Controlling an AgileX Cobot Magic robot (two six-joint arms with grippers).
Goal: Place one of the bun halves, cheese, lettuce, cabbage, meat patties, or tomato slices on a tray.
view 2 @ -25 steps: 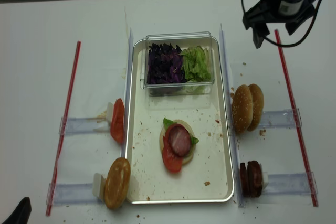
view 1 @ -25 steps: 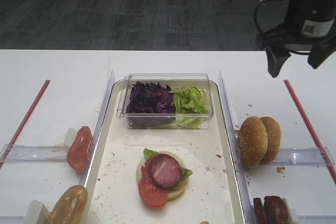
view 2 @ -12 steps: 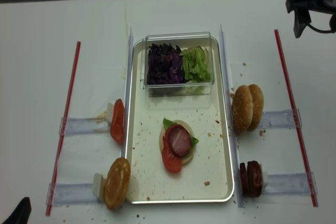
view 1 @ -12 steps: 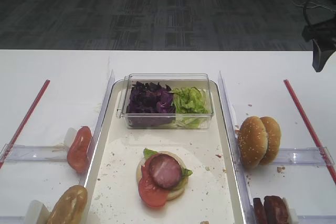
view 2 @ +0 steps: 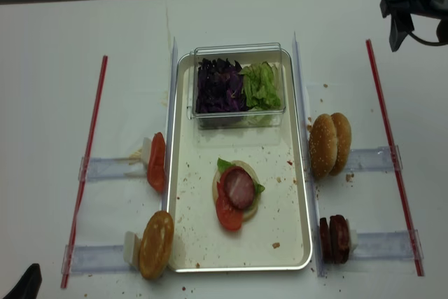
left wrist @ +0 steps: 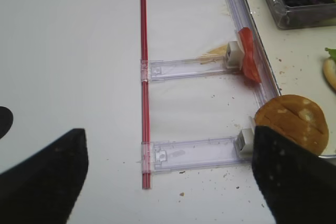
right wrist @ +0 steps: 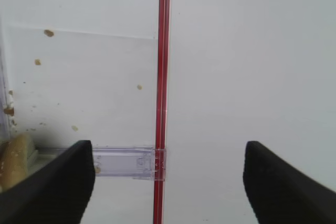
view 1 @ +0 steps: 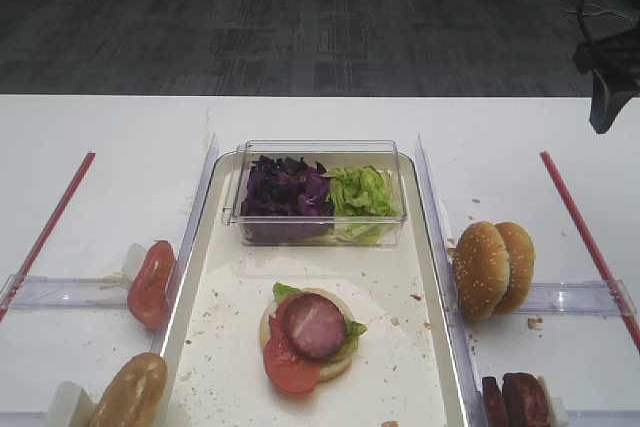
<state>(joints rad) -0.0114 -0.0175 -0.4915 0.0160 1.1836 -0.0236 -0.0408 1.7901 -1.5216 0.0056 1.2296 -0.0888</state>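
The tray (view 2: 183,173) is a long rectangular metal pan with a raised rim and a crumb-speckled floor, its long axis running away from the robot on the white desk (view 2: 49,103). At its far end sits a clear plastic box (view 2: 238,50) holding shredded purple cabbage (view 2: 218,85) beside crinkled green lettuce (view 2: 262,83). Near the tray's middle a pale bun half (view 2: 246,204) carries a round pinkish meat patty (view 2: 239,187) and a glossy tomato slice (view 2: 227,211). The right gripper (right wrist: 168,182) hangs released over a red strip (right wrist: 163,77), grasping nothing. The left gripper (left wrist: 168,174) is likewise spread and empty.
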